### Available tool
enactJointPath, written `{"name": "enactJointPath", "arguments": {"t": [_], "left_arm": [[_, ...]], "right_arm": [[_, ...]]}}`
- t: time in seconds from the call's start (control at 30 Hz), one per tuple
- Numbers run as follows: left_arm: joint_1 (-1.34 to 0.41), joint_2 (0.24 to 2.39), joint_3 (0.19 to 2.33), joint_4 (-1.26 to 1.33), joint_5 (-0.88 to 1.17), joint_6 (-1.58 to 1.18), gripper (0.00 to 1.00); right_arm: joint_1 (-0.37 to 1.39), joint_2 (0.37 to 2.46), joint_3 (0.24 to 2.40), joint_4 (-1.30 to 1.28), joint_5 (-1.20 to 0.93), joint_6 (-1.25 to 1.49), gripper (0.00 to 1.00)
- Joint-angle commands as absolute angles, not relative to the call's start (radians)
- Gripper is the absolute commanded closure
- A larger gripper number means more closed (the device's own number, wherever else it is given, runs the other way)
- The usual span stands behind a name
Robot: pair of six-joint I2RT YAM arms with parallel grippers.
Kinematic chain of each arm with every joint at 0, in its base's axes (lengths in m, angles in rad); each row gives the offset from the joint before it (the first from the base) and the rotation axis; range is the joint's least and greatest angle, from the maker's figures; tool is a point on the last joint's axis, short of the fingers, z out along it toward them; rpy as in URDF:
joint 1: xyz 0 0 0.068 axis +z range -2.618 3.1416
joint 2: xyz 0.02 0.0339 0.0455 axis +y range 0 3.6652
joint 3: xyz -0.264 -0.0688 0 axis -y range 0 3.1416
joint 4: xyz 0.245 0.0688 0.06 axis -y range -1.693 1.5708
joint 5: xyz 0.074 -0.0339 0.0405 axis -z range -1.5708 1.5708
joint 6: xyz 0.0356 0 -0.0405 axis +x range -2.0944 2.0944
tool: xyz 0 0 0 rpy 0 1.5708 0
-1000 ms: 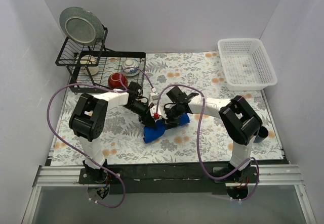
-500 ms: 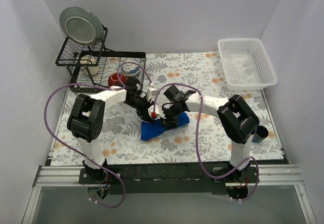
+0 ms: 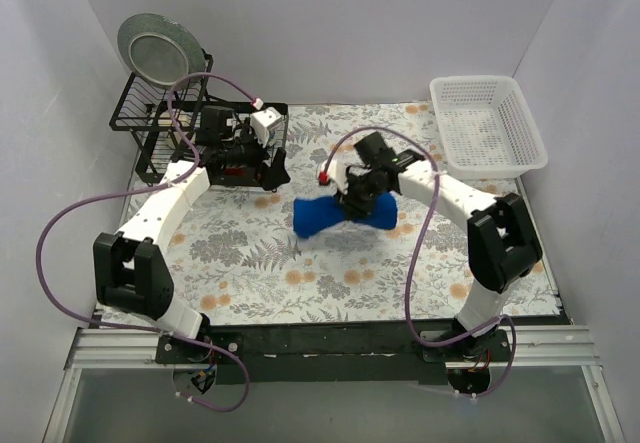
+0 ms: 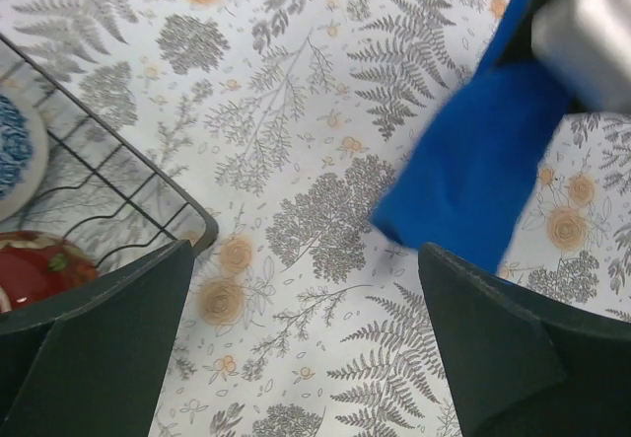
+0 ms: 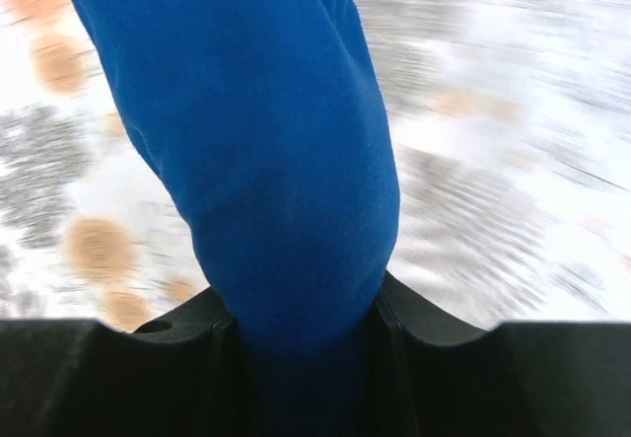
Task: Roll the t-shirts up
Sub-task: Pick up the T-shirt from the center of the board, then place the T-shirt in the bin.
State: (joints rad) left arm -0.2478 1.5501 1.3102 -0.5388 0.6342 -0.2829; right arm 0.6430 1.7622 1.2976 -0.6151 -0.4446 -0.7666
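Right wrist view: right gripper (image 5: 301,330) pinches the bundled t-shirt (image 5: 276,161) mid-length. Left gripper (image 4: 306,338) is spread wide, empty. Cloth looks light and limp, so it is probably best held mid-bundle.

Overhead, two wrist close-ups; common t-shirt (image 3: 318,216).

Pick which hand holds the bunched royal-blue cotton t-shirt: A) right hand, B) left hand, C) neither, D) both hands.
A: the right hand is clamped on the royal-blue cotton t-shirt, while the left hand stands open and empty beside the black wire dish rack.
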Motion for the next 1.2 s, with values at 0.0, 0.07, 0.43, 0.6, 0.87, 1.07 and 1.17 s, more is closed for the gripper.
{"name": "enactJointPath", "arguments": {"t": [0.0,0.07,0.43,0.6,0.87,1.07,1.17], "left_arm": [[-0.244,1.447,1.319,-0.505,0.545,-0.313,0.02],[-0.235,1.428,1.315,-0.517,0.531,-0.304,0.02],[-0.225,1.424,1.298,-0.532,0.511,-0.321,0.02],[-0.225,1.431,1.278,-0.537,0.508,-0.339,0.02],[-0.222,1.479,1.244,-0.538,0.460,-0.345,0.02],[-0.221,1.523,1.262,-0.546,0.445,-0.333,0.02],[-0.221,1.542,1.270,-0.541,0.443,-0.336,0.02]], "right_arm": [[0.511,1.654,1.448,-0.548,-0.330,-0.651,0.99],[0.473,1.651,1.479,-0.529,-0.295,-0.635,0.99],[0.086,1.769,1.748,-0.293,0.118,-0.322,0.99],[-0.020,1.888,1.841,-0.252,0.224,-0.308,0.99],[-0.067,2.144,2.034,-0.167,0.340,-0.328,0.99],[-0.072,2.316,2.171,-0.164,0.368,-0.328,0.99],[-0.064,2.345,2.166,-0.169,0.361,-0.328,0.99]]}}
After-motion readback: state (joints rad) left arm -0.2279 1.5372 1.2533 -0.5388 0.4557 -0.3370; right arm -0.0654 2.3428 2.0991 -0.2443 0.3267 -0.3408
